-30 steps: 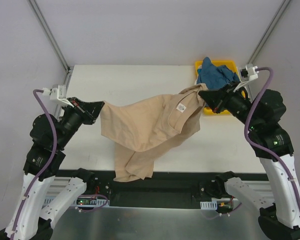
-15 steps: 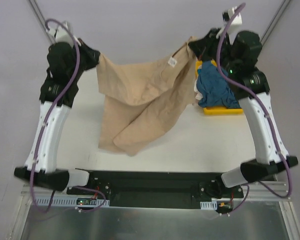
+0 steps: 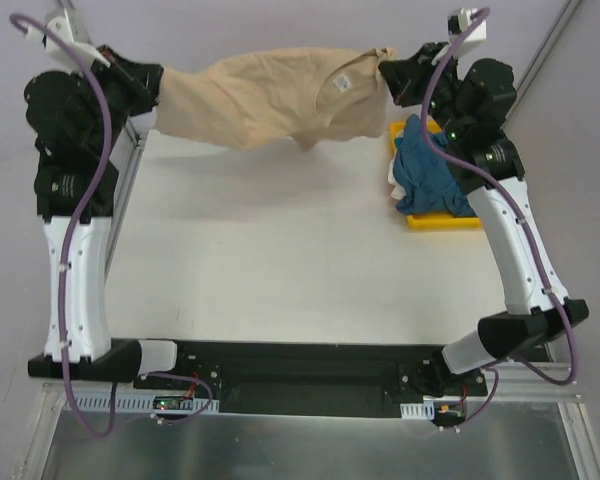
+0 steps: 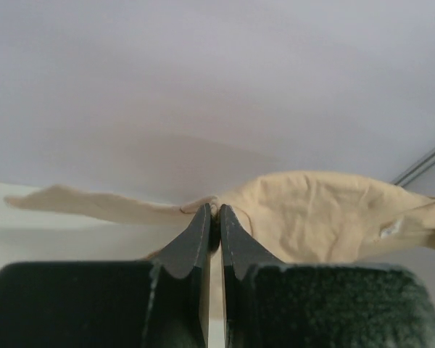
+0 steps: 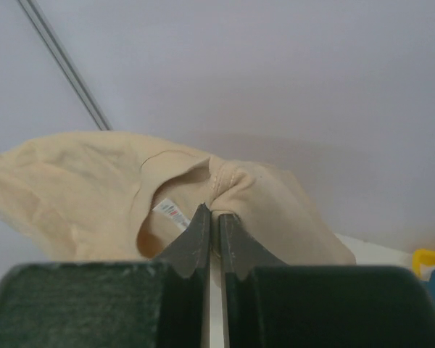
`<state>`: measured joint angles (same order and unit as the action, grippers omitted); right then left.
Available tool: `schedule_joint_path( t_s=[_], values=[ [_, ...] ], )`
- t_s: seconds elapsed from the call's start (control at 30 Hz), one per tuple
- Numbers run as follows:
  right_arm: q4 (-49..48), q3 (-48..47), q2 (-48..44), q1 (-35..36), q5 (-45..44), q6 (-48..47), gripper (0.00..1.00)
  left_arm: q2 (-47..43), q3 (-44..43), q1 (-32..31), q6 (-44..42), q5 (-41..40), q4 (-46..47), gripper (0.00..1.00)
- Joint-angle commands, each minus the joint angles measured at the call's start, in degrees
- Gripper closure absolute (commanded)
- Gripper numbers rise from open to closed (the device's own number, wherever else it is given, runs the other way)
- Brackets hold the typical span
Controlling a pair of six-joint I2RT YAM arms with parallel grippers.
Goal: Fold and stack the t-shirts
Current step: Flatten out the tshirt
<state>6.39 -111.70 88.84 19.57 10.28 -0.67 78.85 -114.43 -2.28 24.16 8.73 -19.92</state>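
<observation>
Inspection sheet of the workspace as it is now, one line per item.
Surface: white table, bare in the middle.
Job's things: tan t-shirt lifted and stretched between both grippers, neck label showing; teal t-shirt bunched in the yellow tray.
Clutter: nothing seen.
Grippers: left gripper shut on the tan t-shirt; right gripper shut on its collar.
Cables: purple cables run along both arms, not caught in the cloth.
Surroundings: grey walls, metal rail in the corner.

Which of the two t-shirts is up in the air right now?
The tan-beige t-shirt, stretched between the left gripper and right gripper above the table; the teal-blue t-shirt lies crumpled on the yellow tray.
</observation>
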Motion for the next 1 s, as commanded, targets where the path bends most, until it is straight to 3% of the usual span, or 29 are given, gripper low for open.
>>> schedule_joint_path(
  t_s=[0.0, 0.17, 0.2, 0.37, 0.4, 0.43, 0.47, 0.5, 0.53, 0.6, 0.63, 0.7, 0.73, 0.97],
  values=[
    [-2.72, 13.57, -10.69, -0.50, -0.96, 0.49, 0.99, -14.64, 22.75, -0.09, 2.27, -4.95, 1.55, 1.00],
    [4.84, 39.95, -20.01, -0.41, 0.09, 2.95, 0.96, -27.85, 53.03, -0.09, 15.78, -0.59, 1.55, 1.00],
    [7.47, 42.85, -20.80, -0.50, -0.78, 3.30, 0.94, -31.27, 62.57, -0.09, 18.09, 1.36, 1.81, 0.97],
    [26.27, 48.59, -17.39, -1.64, -9.91, 3.48, 0.86, -35.34, 81.36, -0.35, 24.15, 18.40, 2.26, 0.91],
    [30.91, 48.86, -16.25, -1.73, -12.02, 3.57, 0.85, -36.74, 86.61, -0.70, 25.31, 21.04, 2.17, 0.87],
    [32.27, 49.29, -14.76, -1.82, -13.09, 3.74, 0.82, -37.45, 88.75, -0.88, 26.19, 21.58, 2.17, 0.72],
    [32.80, 50.17, -14.14, -1.82, -12.92, 3.92, 0.79, -38.15, 90.68, -1.23, 28.37, 22.11, 2.17, 0.68],
    [32.54, 51.66, -13.87, -1.91, -12.66, 4.44, 0.67, -39.90, 93.31, -1.41, 29.18, 22.38, 2.17, 0.63],
    [32.54, 52.19, -13.26, -1.99, -11.96, 4.71, 0.59, -40.78, 94.03, -1.58, 29.53, 22.21, 2.08, 0.42],
    [32.54, 52.03, -12.81, -1.91, -12.13, 5.15, 0.42, -43.15, 93.87, -1.58, 29.45, 21.77, 2.08, 0.19],
    [32.63, 51.59, -12.55, -1.99, -12.48, 5.50, 0.35, -43.69, 93.26, -1.58, 29.19, 21.33, 1.99, 0.01],
    [33.50, 49.58, -12.37, -1.91, -13.18, 5.68, 0.08, -44.05, 90.19, -1.58, 27.44, 19.50, 1.73, 0.01],
    [33.60, 49.13, -12.72, -1.99, -13.53, 5.85, 0.04, -43.70, 88.96, -1.58, 26.73, 19.05, 1.73, 0.01],
    [30.70, 49.73, -15.80, -0.42, -10.72, 6.03, 0.04, -30.27, 73.69, -1.58, 19.27, 14.83, 1.82, 0.01]
  ],
)
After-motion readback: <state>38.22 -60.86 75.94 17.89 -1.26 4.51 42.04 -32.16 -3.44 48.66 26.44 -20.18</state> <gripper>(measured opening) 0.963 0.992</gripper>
